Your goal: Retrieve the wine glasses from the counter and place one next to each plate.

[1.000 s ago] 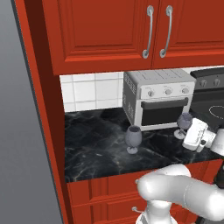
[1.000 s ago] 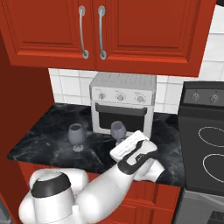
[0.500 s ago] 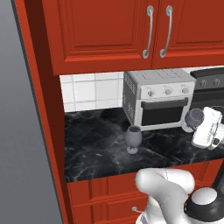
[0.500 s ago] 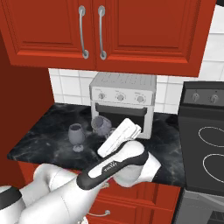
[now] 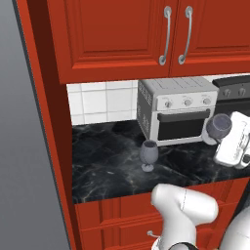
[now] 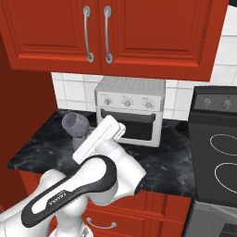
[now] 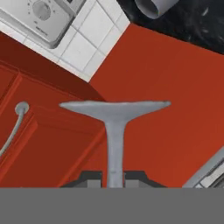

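Observation:
My gripper [image 7: 114, 178] is shut on the thin stem of a smoky-grey wine glass [image 7: 114, 131], whose round foot faces away in the hand view. That glass [image 5: 219, 126] hangs tilted high and drawn back toward me, in front of the toaster oven, with the gripper [image 5: 218, 139] beneath its bowl. From the right base view the held glass [image 6: 76, 125] lies tipped at the tip of the gripper [image 6: 83, 141]. A second wine glass [image 5: 149, 155] stands upright on the black marble counter [image 5: 102, 166]; its bowl [image 7: 153, 6] shows at the hand view's top. The plates are out of view.
A silver toaster oven [image 5: 176, 110] stands at the back of the counter against the white tiles. Red wall cabinets [image 5: 146, 34] hang close overhead. A black stove [image 6: 217, 157] adjoins the counter on the right. A tall red side panel [image 5: 53, 146] bounds the left.
The hand has risen and rolled, carrying the held glass up and tipping it onto its side. The glass standing on the counter has stayed put.

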Tool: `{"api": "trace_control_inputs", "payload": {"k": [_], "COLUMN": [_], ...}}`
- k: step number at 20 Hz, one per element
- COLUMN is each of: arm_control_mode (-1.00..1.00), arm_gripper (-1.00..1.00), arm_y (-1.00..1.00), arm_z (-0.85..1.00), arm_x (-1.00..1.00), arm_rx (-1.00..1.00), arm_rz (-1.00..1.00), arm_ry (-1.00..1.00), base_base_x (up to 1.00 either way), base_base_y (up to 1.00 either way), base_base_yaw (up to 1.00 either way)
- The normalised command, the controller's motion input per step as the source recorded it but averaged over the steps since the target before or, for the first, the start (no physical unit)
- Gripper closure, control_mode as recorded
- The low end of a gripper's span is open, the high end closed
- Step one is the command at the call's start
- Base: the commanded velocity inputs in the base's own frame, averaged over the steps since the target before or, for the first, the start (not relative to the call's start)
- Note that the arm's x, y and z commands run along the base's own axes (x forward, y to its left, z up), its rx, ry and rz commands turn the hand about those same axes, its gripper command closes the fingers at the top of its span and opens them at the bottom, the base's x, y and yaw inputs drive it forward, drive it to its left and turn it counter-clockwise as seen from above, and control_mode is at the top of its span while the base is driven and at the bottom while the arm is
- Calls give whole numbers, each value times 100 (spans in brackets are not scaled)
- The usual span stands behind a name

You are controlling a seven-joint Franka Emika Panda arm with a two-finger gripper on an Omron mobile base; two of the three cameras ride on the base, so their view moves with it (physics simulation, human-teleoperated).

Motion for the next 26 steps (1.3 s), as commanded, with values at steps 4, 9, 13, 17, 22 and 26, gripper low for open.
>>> {"api": "trace_control_inputs", "payload": {"k": [4,9,13,17,22,26], "arm_control_mode": [-100,100,100,100,100,100], "arm_gripper": [100,100,100,100,100,100], "arm_y": [20,14,0,0,0,0], "arm_z": [46,24,0,0,0,0], "arm_x": [-51,-45,0,0,0,0], "arm_rx": [3,7,0,0,0,0], "arm_rz": [3,0,0,0,0,0], "arm_ry": [1,1,0,0,0,0], "base_base_x": [0,-10,-53,-48,-9,0], "base_base_y": [0,0,-13,-33,-35,-27], "base_base_yaw": [0,0,-8,-40,-87,-97]}}
